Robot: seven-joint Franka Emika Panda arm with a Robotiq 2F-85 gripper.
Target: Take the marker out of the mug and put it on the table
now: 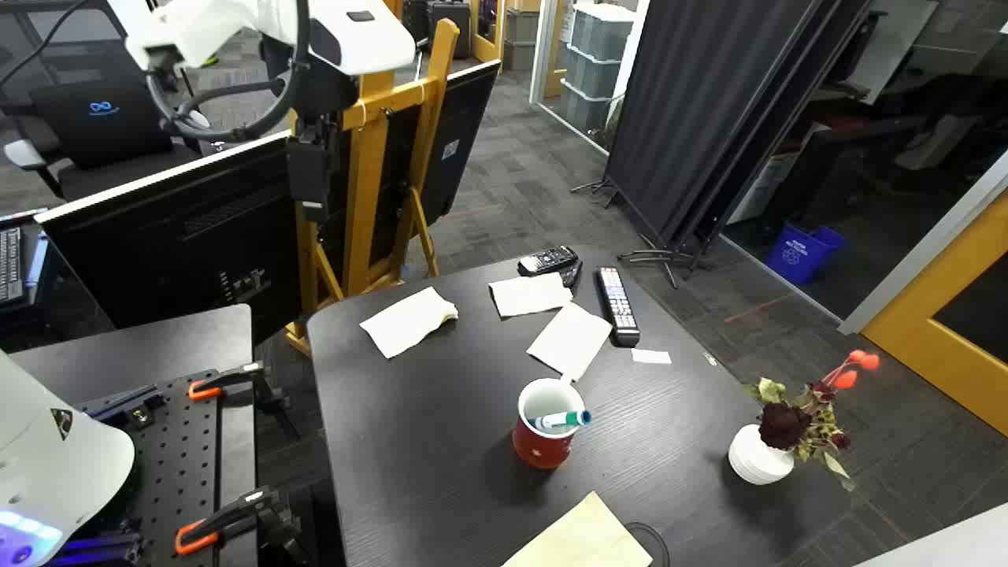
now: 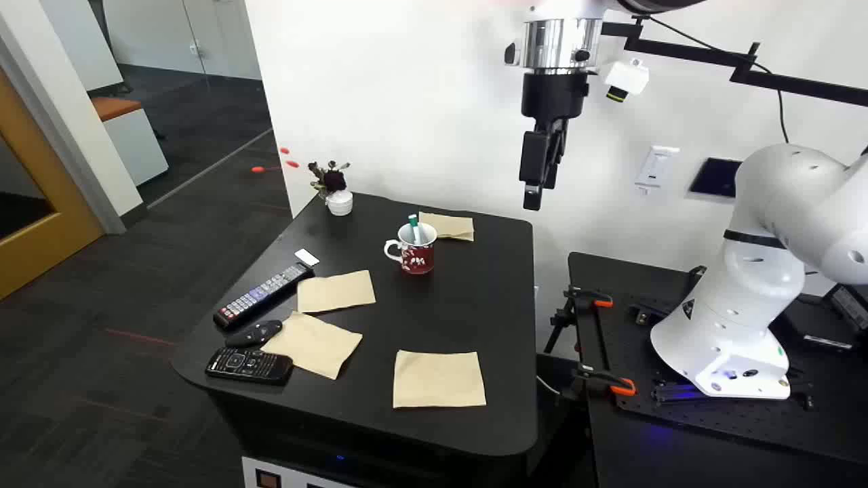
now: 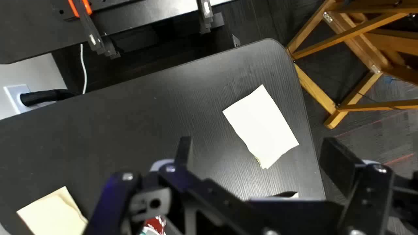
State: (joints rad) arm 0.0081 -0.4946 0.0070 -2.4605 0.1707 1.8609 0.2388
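The red mug with a white inside stands upright on the black table in both exterior views [image 1: 543, 450] [image 2: 417, 260]. The teal-green marker [image 1: 565, 420] leans inside the mug, its green end sticking out above the rim [image 2: 413, 221]. The table [image 1: 425, 449] also fills much of the wrist view [image 3: 130, 124]. My gripper [image 3: 258, 148] is open, with its two fingers wide apart and nothing between them. In both exterior views the gripper [image 1: 313, 209] [image 2: 541, 193] hangs high above the table, away from the mug. In the wrist view only a bit of the mug [image 3: 155, 224] shows behind the gripper's linkage.
Several paper napkins [image 1: 409, 321] [image 2: 439, 379] lie about the table. Several remotes [image 2: 264, 295] lie near one edge. A white vase with flowers [image 1: 760, 455] stands near a corner. A wooden easel [image 1: 366, 189] and a white wall [image 2: 393, 102] border the table.
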